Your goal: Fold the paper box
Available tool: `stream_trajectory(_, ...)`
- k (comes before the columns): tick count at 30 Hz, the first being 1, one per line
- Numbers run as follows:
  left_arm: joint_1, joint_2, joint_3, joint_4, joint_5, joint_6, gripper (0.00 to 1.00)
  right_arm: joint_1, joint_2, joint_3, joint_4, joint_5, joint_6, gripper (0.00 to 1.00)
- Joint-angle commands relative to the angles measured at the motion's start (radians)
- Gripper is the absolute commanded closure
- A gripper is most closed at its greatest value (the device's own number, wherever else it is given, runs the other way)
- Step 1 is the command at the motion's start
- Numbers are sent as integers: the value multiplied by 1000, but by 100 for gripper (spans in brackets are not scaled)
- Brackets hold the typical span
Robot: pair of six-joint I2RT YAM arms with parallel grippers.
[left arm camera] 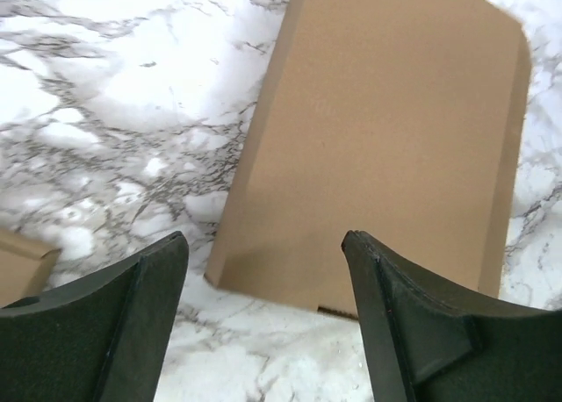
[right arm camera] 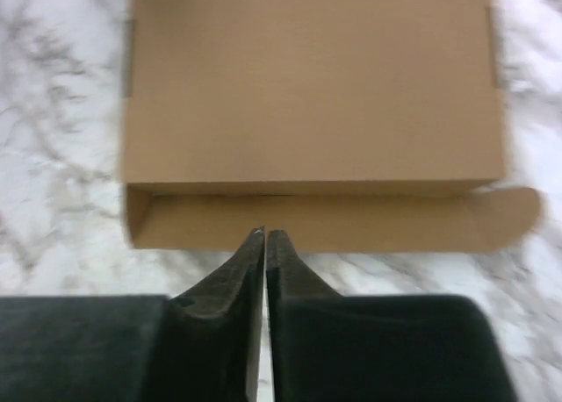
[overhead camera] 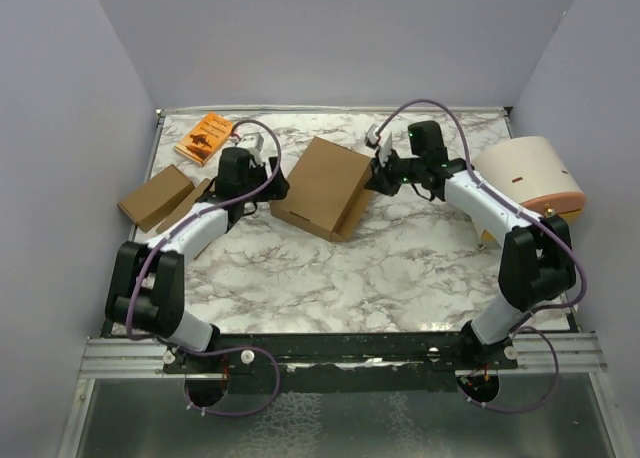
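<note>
L gripper (left arm camera: 263,275) spread wide, nothing btwn its fingers (left arm camera: 123,332). It sits just beside a corner of the paper box (left arm camera: 386,139), which shows in the gap ahead. R gripper (right arm camera: 265,240) pinched fully together, gripping nothing. Its tips are by a corner of the box; can't tell if they touch its low flap, wrist view is blurred. Box lies flat, approx mid-table toward the far side, btwn both grippers, lid down, one flap sticking out on the R-arm side. It rests on the marble table (overhead camera: 400,268). Two smaller brown cardboard pieces (overhead camera: 160,198) lie by the L forearm. Orange book (overhead camera: 205,138) in far-left corner, apart from the box. Cream rounded object (overhead camera: 525,173) w/ orange base at far right, beside R arm. Book's cover print too small to read; box is plain brown.
</note>
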Motion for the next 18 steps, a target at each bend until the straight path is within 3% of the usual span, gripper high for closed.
stream_trajectory(1, 12, -175, -144, 63, -55, -68, 32, -54, 63, 92, 177, 164, 47, 99)
stream_trajectory(5, 12, -255, -294, 82, 18, -141, 77, -68, 256, 308, 99, 257, 22, 99)
stream_trajectory(7, 11, -274, -348, 112, 59, -177, 92, -71, 333, 390, 85, 300, 11, 99)
stream_trajectory(11, 7, -249, -380, 148, 79, -196, 92, -90, 467, 552, 42, 346, 8, 99)
stream_trajectory(18, 7, -59, -270, 179, 91, -181, 90, -107, 659, 773, -48, 359, -29, 99)
